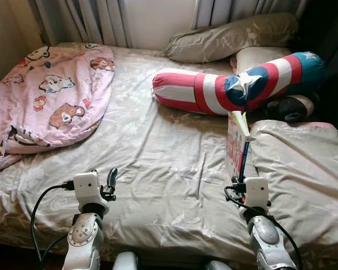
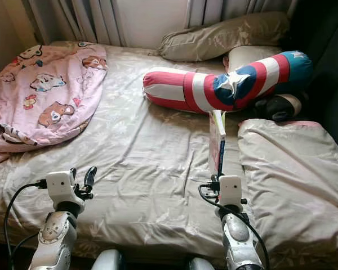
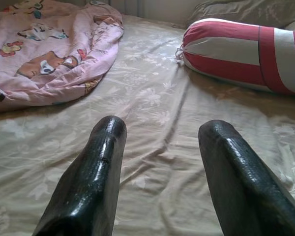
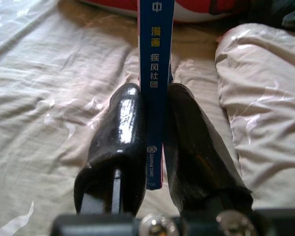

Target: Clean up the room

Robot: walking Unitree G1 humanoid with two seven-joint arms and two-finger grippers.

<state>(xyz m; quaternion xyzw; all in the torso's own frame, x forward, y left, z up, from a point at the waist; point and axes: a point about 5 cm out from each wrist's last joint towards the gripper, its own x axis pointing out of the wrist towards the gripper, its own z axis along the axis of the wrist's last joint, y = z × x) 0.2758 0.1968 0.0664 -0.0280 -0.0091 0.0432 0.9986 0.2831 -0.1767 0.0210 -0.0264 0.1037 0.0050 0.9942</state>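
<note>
Right gripper (image 4: pixel 155 128) pinched a book (image 4: pixel 156 73) upright near the bed's (image 1: pixel 158 169) front edge; left gripper (image 3: pixel 157 147) spread over bare sheet.

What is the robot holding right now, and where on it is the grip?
The right gripper clamps a book by its blue spine's lower end; the left gripper is open.

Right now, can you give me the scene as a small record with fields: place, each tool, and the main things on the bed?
place: bed with beige floral sheet
right tool: shut on book, held upright by its blue spine
left tool: open, empty, above the sheet
bolster: red, white, blue, with star, near the head of the bed
blanket: pink, cartoon print, on robot's left
pillow: beige, by the curtain
</note>
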